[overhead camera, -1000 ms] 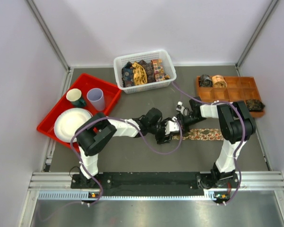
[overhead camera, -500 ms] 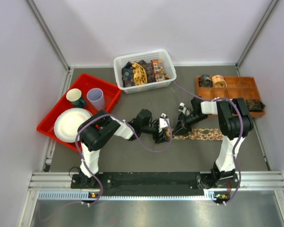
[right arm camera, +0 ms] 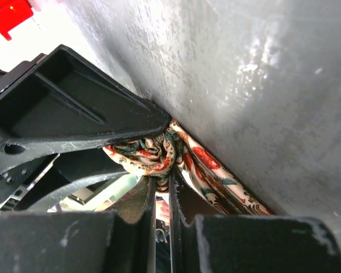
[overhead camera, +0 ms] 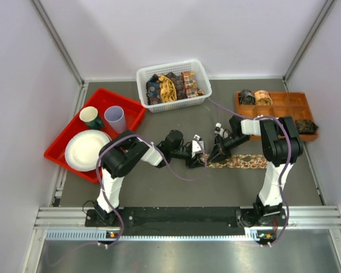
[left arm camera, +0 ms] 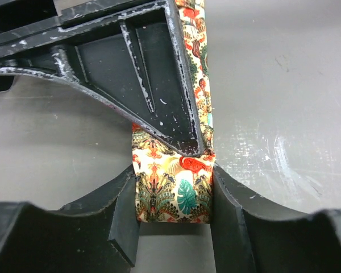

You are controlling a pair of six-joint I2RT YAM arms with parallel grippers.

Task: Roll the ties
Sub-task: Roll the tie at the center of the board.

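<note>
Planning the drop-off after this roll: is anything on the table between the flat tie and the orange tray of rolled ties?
Nothing visible on the table: bare surface between tie and tray, only the right arm overhead.

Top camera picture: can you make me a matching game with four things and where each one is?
Things:
1. basket
2. plate
3. divided box
4. flat tie

Places:
A. on the red tray
B. far right
C. near middle
D. far middle

Pairs: 1-D, 2-A, 3-B, 4-C
</note>
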